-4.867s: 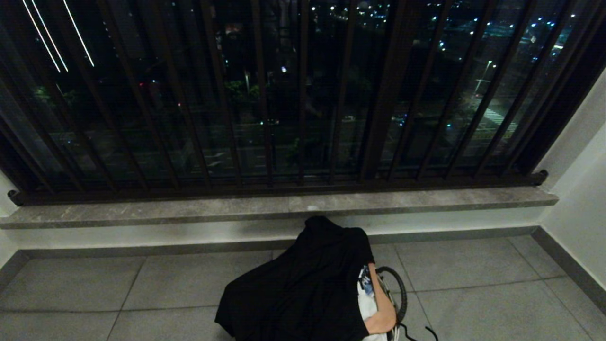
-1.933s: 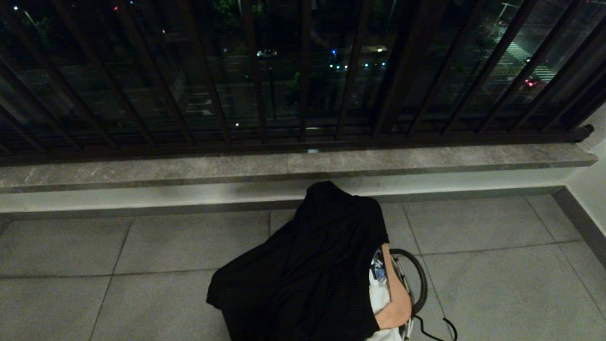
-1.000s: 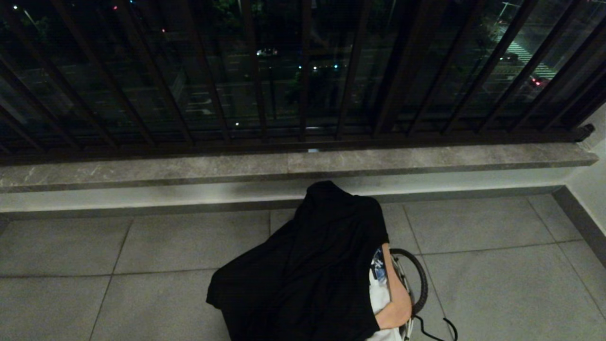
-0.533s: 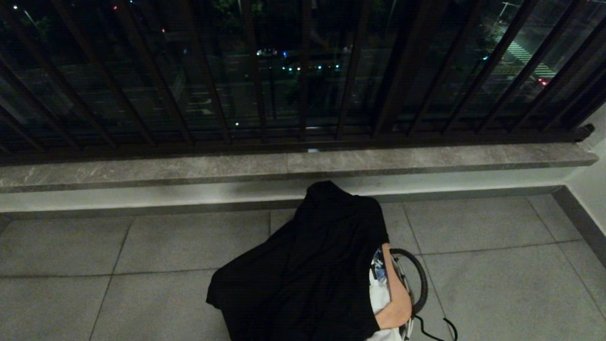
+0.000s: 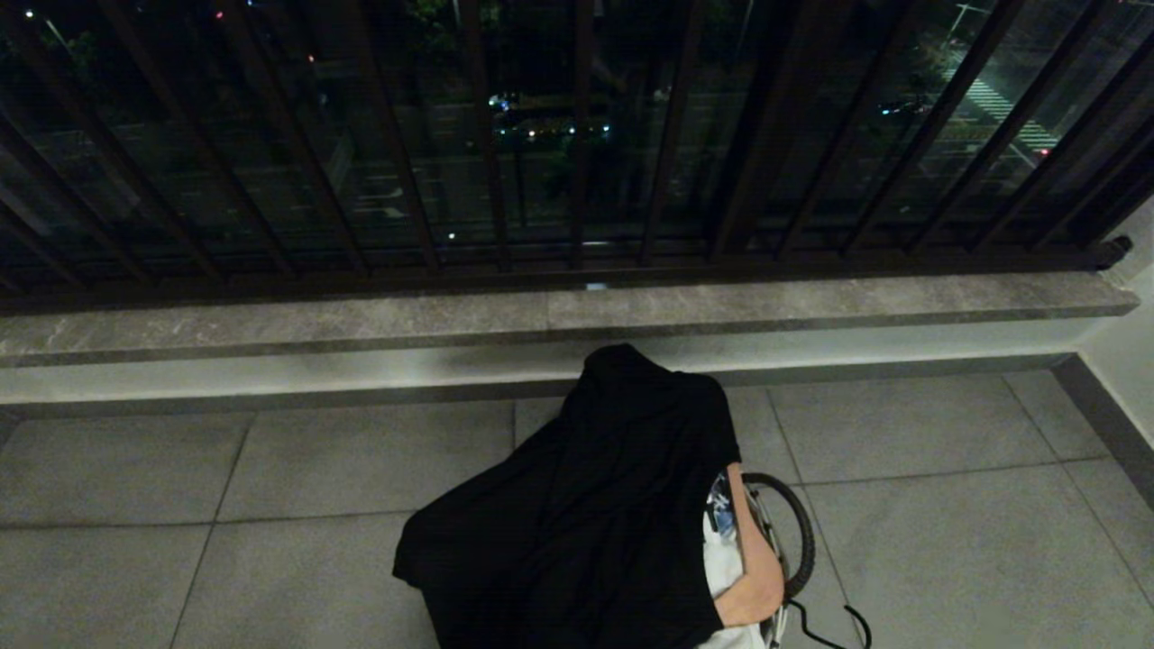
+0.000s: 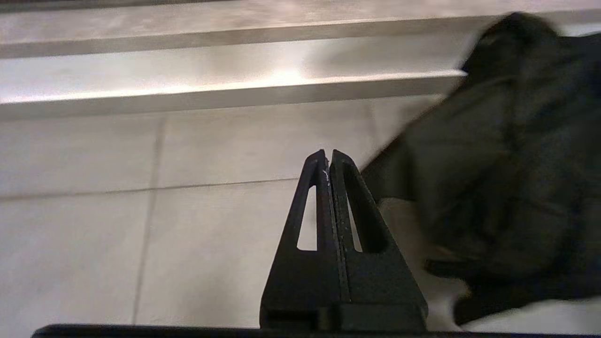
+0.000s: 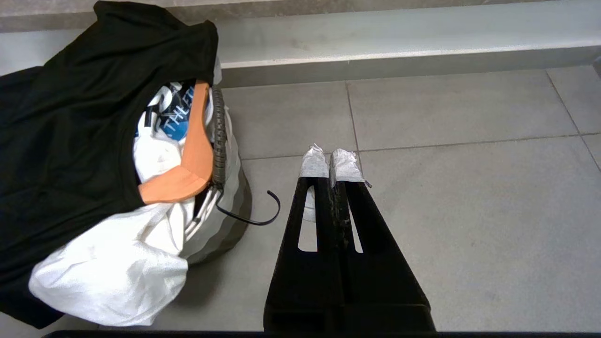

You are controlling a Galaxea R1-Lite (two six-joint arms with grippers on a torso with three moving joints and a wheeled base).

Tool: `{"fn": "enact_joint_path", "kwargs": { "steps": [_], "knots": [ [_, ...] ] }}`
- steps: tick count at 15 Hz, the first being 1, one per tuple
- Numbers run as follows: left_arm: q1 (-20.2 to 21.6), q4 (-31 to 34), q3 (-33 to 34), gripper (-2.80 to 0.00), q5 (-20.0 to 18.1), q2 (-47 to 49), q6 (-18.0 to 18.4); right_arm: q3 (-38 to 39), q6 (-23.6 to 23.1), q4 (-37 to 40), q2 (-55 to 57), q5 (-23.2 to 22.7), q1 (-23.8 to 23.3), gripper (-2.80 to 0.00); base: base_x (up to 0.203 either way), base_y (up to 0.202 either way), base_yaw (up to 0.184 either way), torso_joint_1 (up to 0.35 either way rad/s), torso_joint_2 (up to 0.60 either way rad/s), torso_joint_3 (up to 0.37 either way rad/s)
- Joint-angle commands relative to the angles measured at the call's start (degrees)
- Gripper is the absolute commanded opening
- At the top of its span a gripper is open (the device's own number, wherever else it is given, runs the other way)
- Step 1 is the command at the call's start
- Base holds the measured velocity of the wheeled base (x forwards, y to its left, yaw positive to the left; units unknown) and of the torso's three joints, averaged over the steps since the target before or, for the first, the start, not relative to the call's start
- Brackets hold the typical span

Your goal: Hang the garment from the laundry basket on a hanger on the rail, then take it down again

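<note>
The laundry basket [image 7: 232,206] stands on the floor tiles, pale-sided, with its black loop handle [image 5: 797,532] on the right. A black garment [image 5: 577,505] is draped over it and hides most of it; it also fills one side of the left wrist view [image 6: 507,164]. Under it lie a white garment [image 7: 117,267] and an orange hanger [image 7: 195,155] whose black hook [image 7: 260,213] sticks out over the floor. My left gripper [image 6: 327,157] is shut and empty, just left of the black garment. My right gripper [image 7: 331,162] is shut and empty, to the right of the basket. The rail is out of view.
A grey stone ledge [image 5: 361,320] runs across the back, with dark window bars [image 5: 577,135] above it. A white wall [image 5: 1127,351] closes the right side. Grey floor tiles [image 5: 947,541] lie open on both sides of the basket.
Since the oldest frame the whole picture has shifted, so the camera has tipped down and nearer. Over the last two seconds the basket and garments have not moved.
</note>
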State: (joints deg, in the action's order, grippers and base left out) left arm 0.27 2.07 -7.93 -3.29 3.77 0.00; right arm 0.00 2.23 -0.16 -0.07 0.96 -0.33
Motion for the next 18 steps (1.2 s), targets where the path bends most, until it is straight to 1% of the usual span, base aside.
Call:
{"fn": "enact_joint_path", "kwargs": {
  "steps": [1, 2, 5, 6, 7, 8, 9, 11, 13, 15, 17, 18],
  "knots": [
    [0.0, 1.1, -4.8, -2.8, -2.2, 6.6, 0.0, 0.0, 0.1, -0.1, 0.0, 0.0, 0.0, -2.8, 0.0, 0.0, 0.0, 0.0, 0.0, 0.0],
    [0.0, 1.8, -7.2, -2.8, -4.1, 9.7, 0.0, 0.0, 0.1, 0.0, 0.0, 0.0, 0.0, -2.8, 0.0, 0.0, 0.0, 0.0, 0.0, 0.0],
    [0.0, 2.8, -16.7, -2.8, -12.5, 22.4, 0.1, 0.0, 0.0, 0.0, 0.0, 0.0, 0.0, -2.8, 0.0, 0.0, 0.0, 0.0, 0.0, 0.0],
    [-0.2, 3.0, -19.5, -2.8, -14.8, 26.2, 0.4, 0.0, 0.1, 0.0, 0.0, 0.0, 0.0, -2.8, 0.0, 0.0, 0.0, 0.0, 0.0, 0.0],
    [-0.6, 3.1, -22.6, -2.8, -17.3, 30.4, 1.0, 0.0, 0.0, 0.0, 0.0, 0.0, 0.0, -2.8, 0.0, 0.0, 0.0, 0.0, 0.0, 0.0],
    [-1.9, 3.4, -25.6, -2.8, -19.3, 34.7, 1.6, 0.0, 0.0, 0.0, 0.0, 0.0, 0.0, -2.8, 0.0, 0.0, 0.0, 0.0, 0.0, 0.0],
    [-5.1, 4.3, -28.7, -2.8, -20.4, 39.1, 2.3, 0.0, 0.0, 0.0, 0.0, 0.0, 0.0, -2.8, 0.0, 0.0, 0.0, 0.0, 0.0, 0.0],
    [-15.2, 7.3, -34.8, -2.8, -21.3, 46.4, 3.0, 0.0, 0.0, 0.0, 0.0, 0.0, 0.0, -2.8, 0.0, 0.0, 0.0, 0.0, 0.0, 0.0],
    [-25.2, 9.6, -39.9, -2.8, -21.4, 54.1, 3.4, 0.0, 0.0, 0.0, 0.0, 0.0, 0.0, -2.8, 0.0, 0.0, 0.0, 0.0, 0.0, 0.0],
    [-32.7, 10.6, -43.8, -2.8, -19.0, 61.6, 4.4, 0.0, 0.0, 0.0, 0.0, 0.0, 0.0, -2.8, 0.0, 0.0, 0.0, 0.0, 0.0, 0.0],
    [-39.7, 10.9, -46.8, -2.8, -14.4, 69.0, 5.0, 0.0, 0.0, 0.0, 0.0, 0.0, 0.0, -2.8, 0.0, 0.0, 0.0, 0.0, 0.0, 0.0],
    [-41.9, 11.0, -48.4, -2.8, -12.2, 72.7, 5.2, 0.0, 0.0, 0.0, 0.0, 0.0, 0.0, -2.8, 0.0, 0.0, 0.0, 0.0, 0.0, 0.0]
  ]
}}
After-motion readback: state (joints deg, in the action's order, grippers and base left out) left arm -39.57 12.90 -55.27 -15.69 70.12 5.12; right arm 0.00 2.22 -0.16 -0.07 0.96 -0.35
